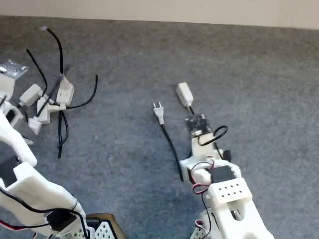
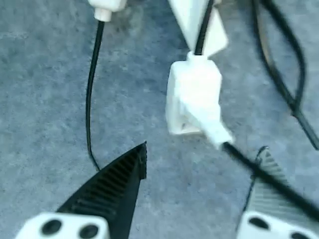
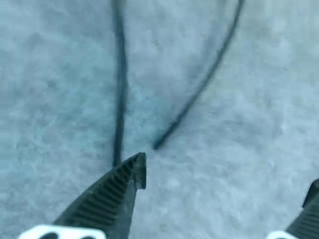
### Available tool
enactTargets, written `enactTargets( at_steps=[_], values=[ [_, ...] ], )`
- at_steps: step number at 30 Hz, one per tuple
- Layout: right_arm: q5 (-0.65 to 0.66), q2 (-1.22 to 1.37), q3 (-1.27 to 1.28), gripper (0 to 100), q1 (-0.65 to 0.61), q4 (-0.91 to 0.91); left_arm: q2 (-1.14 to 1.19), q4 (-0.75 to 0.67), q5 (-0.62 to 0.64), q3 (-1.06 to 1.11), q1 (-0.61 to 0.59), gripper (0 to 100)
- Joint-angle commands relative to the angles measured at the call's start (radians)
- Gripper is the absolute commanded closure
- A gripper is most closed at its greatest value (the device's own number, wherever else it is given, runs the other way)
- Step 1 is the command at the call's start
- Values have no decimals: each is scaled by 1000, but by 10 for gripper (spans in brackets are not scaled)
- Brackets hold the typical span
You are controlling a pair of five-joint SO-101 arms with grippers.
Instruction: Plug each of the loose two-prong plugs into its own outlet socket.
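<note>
Several black cords (image 1: pixel 61 137) tangle around the white sockets (image 1: pixel 65 92)

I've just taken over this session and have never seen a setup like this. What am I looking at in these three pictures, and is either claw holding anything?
These are two small white robot arms at a grey table, each ending in a two-fingered gripper. The high view comes from a fixed camera looking down. The other two come from cameras on the arms' wrists, looking out between the fingers.

The left gripper is open and empty, over a white socket with a plug and black cable at it; I cannot tell whether the plug is fully in. It seems part of the cluster of sockets and cables at the left of the high view.

The right gripper is open and empty above two black cables. In the middle of the high view lie a loose two-prong plug and a single socket, apart.
</note>
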Motion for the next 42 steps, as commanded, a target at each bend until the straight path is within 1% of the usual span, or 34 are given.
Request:
enactTargets(
  at_steps=[1, 2, 4, 8, 11, 13, 15, 17, 20, 22, 24, 26, 29, 31, 32, 34, 37, 39, 42],
  values=[
    [5, -12, -154, 544, 120, 124, -12, 170, 11, -150, 67, 684],
    [6, -13, -180, 544, 145, 142, -12, 193, 23, -168, 87, 691],
    [6, -18, -225, 544, 194, 171, -12, 222, 98, -203, 139, 695],
    [5, -12, -274, 544, 286, 188, -12, 236, 219, -222, 283, 694],
    [5, -13, -278, 544, 340, 182, -12, 236, 281, -223, 417, 695],
    [3, -10, -285, 544, 343, 179, -12, 233, 339, -223, 522, 696],
    [-38, -18, -280, 544, 338, 156, -2, 226, 411, -225, 638, 696],
    [-83, -16, -272, 544, 338, 128, -1, 172, 477, -219, 753, 697],
    [-81, -18, -217, 544, 349, 117, 1, 35, 522, -219, 901, 697],
    [-95, -18, -170, 544, 341, 117, 2, -86, 545, -217, 972, 697],
    [-110, -18, -119, 544, 298, 104, 25, -201, 555, -217, 1021, 697],
    [-109, -18, -73, 544, 243, 76, 85, -287, 560, -225, 1058, 697],
    [-109, -18, -38, 544, 209, 33, 189, -341, 560, -226, 1079, 697],
    [-109, -18, -38, 544, 211, -12, 220, -313, 560, -226, 1064, 697],
    [-109, -15, -41, 544, 213, -28, 219, -298, 562, -226, 1036, 697],
    [-109, -10, -62, 544, 209, -38, 191, -250, 583, -228, 974, 697],
    [-109, -7, -168, 544, 206, 27, 113, -157, 632, -246, 831, 697],
    [-107, -7, -254, 544, 206, 73, 68, -75, 634, -269, 736, 697],
    [-104, 24, -378, 545, 193, 91, 24, 34, 632, -311, 582, 697]
  ],
)
